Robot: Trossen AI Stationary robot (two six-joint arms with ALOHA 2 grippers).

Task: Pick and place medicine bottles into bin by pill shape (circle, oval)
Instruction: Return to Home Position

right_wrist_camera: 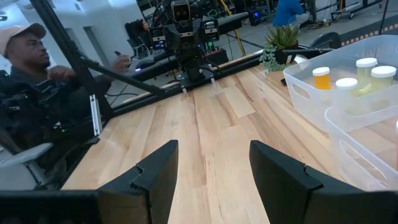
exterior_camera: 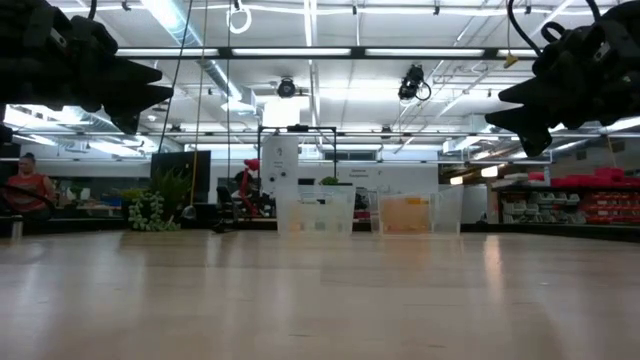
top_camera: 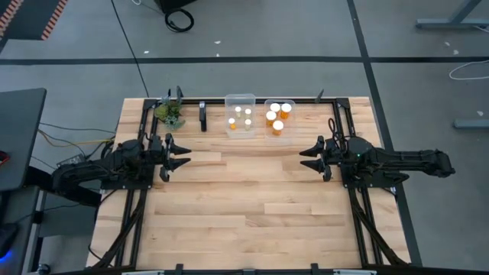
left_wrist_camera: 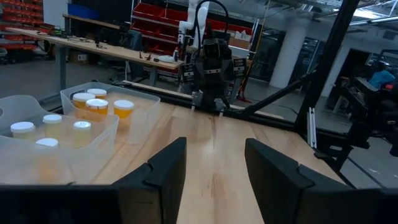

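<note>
1 small amber bottle and 3 small pale ones with white caps [top_camera: 241, 116] stand inside a clear plastic bin [top_camera: 240, 96] at the wooden table's [top_camera: 244, 214] far edge. Just off that bin's right side, a second clear bin [top_camera: 280, 101] holds 4 wider amber bottles [top_camera: 278, 126]. The left gripper [top_camera: 183, 155] hovers well left of the first bin and the right gripper [top_camera: 306, 159] well right of it, both with fingers spread and empty.
</note>
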